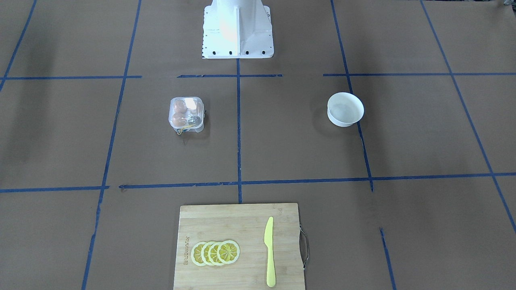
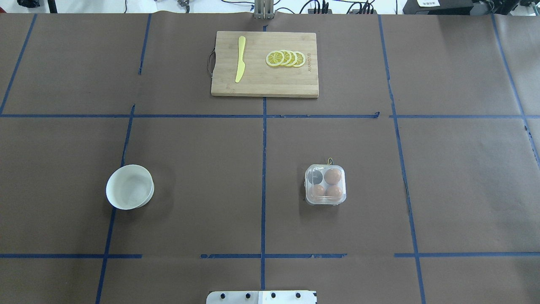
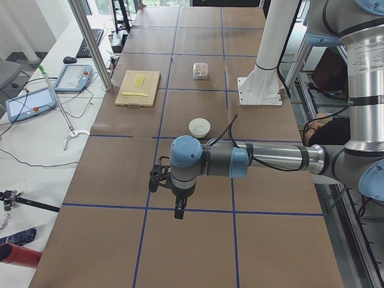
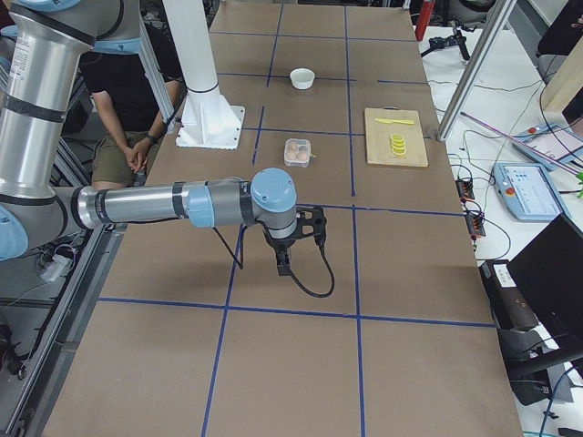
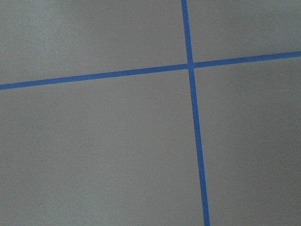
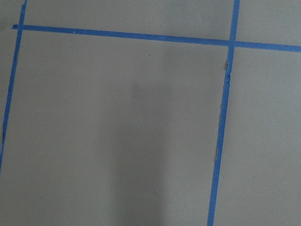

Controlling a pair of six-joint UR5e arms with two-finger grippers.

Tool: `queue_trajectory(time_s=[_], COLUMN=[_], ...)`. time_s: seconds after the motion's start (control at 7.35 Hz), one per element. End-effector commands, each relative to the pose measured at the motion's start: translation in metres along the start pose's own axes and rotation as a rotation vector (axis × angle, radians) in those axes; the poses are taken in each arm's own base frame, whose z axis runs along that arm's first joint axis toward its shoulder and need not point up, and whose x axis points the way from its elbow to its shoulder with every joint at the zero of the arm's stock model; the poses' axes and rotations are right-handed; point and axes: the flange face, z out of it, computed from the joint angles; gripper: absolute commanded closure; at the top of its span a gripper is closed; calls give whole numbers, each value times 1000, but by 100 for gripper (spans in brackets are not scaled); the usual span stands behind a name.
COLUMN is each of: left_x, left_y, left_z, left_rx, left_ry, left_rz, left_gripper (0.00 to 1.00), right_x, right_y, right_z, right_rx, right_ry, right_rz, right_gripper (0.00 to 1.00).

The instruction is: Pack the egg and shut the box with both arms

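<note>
The box sits on the robot's right half of the tabletop, near the blue tape line that runs down the middle. Three orange-brown eggs fill three of its four cells. They look alike, so I cannot tell which one is the task's egg. The fourth cell, on the far side nearest the centre line, shows dark through the plastic. The clear lid looks to be down over the cells, and a thin yellowish cord pokes out at the far edge.

A white bowl stands on the left half, well apart from the box. At the far middle lies a wooden cutting board. It carries a yellow knife and a fanned row of lemon slices. A burnt-in brand mark runs along one short edge of the board, too small to read.

Both arms are away from these things. The left arm reaches over bare tabletop with the left gripper pointing down. The right arm does the same with the right gripper. Each gripper shows only in a side view, so I cannot tell whether its fingers are spread or closed. Both wrist cameras show only brown tabletop crossed by blue tape. The white pedestal base stands at the robot's edge.
</note>
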Motion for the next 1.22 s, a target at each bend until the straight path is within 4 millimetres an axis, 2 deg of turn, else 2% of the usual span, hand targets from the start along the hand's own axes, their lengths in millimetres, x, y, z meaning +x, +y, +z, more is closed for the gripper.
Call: queue_trajectory(time_s=[0.0,0.14,0.27,0.68,1.09], left_x=[-6,-6,9,9,10], left_y=[15,15,11,3,-5], left_z=[9,10,-5,-5,-7], left_rx=[-18,-19,17,19,25], left_ry=[8,11,36,44,39], left_rz=[-10,-13,10,7,15], left_gripper=[0,0,0,0,0], right_x=[5,5,2,29,37], right_y=[-3,-1,0,-15,-12], right_z=[2,2,-3,18,25], right_rx=[0,-3,8,-26,-41], right_ry=[12,13,9,67,52], right_rz=[2,6,0,29,41], right_gripper=[0,0,0,0,0])
